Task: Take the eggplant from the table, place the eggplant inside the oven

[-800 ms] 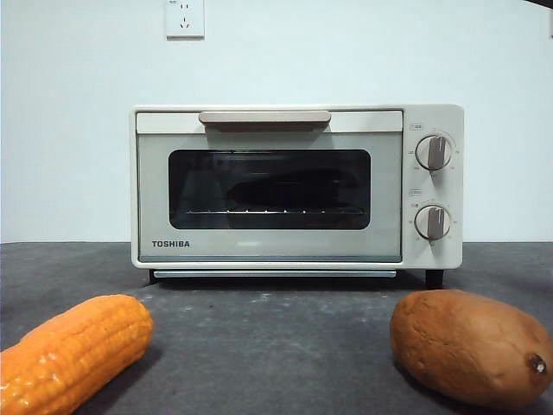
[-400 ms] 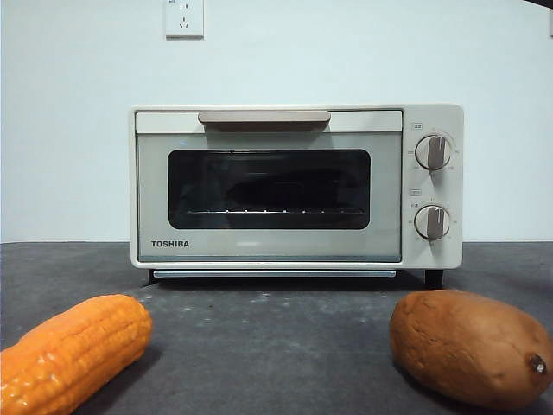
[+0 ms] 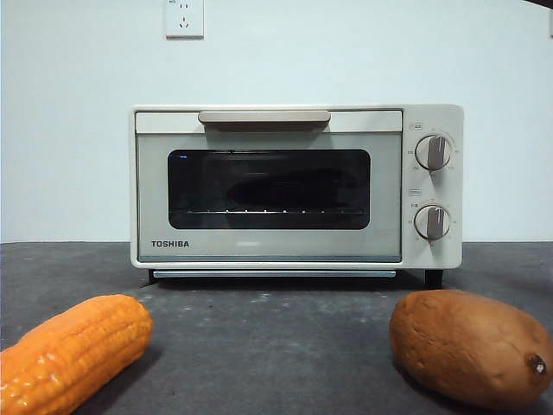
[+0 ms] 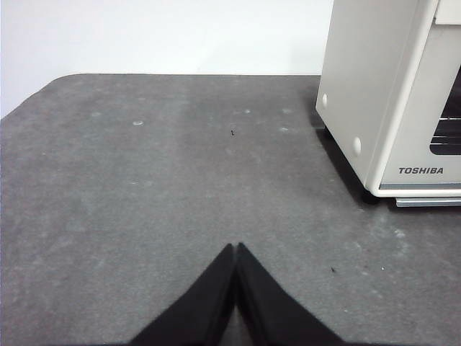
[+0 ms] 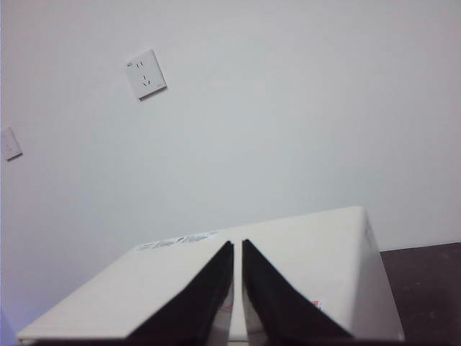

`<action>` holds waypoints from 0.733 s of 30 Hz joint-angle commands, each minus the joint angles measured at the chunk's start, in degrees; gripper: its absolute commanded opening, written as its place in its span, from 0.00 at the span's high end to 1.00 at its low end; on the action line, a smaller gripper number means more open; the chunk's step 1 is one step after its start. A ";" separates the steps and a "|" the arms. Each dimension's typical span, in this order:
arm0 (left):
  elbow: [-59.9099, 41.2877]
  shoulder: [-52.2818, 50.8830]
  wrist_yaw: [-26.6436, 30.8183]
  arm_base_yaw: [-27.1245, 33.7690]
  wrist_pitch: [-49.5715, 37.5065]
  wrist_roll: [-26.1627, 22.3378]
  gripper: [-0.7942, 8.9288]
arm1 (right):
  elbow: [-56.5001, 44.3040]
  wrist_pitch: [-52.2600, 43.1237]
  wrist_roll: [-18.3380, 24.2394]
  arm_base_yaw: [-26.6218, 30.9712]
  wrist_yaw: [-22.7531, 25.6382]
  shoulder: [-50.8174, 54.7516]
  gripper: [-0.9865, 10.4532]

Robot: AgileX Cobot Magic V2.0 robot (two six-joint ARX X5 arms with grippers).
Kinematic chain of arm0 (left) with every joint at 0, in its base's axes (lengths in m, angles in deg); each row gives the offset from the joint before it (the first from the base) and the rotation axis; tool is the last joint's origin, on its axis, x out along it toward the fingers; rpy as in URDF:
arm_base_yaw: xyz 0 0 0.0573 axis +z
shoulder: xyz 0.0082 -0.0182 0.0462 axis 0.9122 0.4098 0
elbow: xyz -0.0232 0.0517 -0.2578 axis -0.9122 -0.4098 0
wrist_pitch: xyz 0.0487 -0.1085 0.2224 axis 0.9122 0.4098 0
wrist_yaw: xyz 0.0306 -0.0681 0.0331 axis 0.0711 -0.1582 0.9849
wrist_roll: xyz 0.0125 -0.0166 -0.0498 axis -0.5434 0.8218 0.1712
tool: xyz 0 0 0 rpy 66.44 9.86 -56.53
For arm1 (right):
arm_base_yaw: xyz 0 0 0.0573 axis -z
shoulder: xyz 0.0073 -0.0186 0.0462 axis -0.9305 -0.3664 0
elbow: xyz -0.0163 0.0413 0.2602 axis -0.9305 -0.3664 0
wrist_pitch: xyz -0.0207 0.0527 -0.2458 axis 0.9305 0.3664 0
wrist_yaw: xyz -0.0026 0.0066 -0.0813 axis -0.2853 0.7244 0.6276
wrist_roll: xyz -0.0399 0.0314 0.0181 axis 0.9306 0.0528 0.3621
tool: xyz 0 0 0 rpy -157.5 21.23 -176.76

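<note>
Eggplant (image 3: 285, 188): dark, long, on the rack inside the closed oven (image 3: 268, 251); judged firm, glossy-slick, best held mid-body; left gripper (image 4: 236, 249) fingers closed, empty, over bare table (image 4: 144, 187); right gripper (image 5: 238, 246) fingers nearly closed, empty, above oven top.

eggplant (image 3: 289, 186): dim shape behind dark oven (image 3: 296, 186) glass | corn cob (image 3: 69, 350): cut off by edge

TOSHIBA on the oven (image 3: 173, 244) door
</note>
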 commanded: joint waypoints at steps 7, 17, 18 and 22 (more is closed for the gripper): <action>-1.49 -0.09 0.11 0.11 -2.12 -0.46 0.91 | 0.24 -0.55 -0.55 -0.17 0.20 -0.28 0.91; -1.49 -0.07 0.11 0.11 -2.12 -0.46 0.91 | 0.24 -0.55 -0.55 -0.17 0.20 -0.28 0.91; -1.49 -0.07 0.11 0.11 -2.12 -0.46 0.91 | 0.24 -0.55 -0.55 -0.17 0.20 -0.28 0.91; -1.49 -0.07 0.11 0.11 -2.12 -0.46 0.91 | 0.24 0.02 -0.46 -0.28 0.22 -0.22 0.91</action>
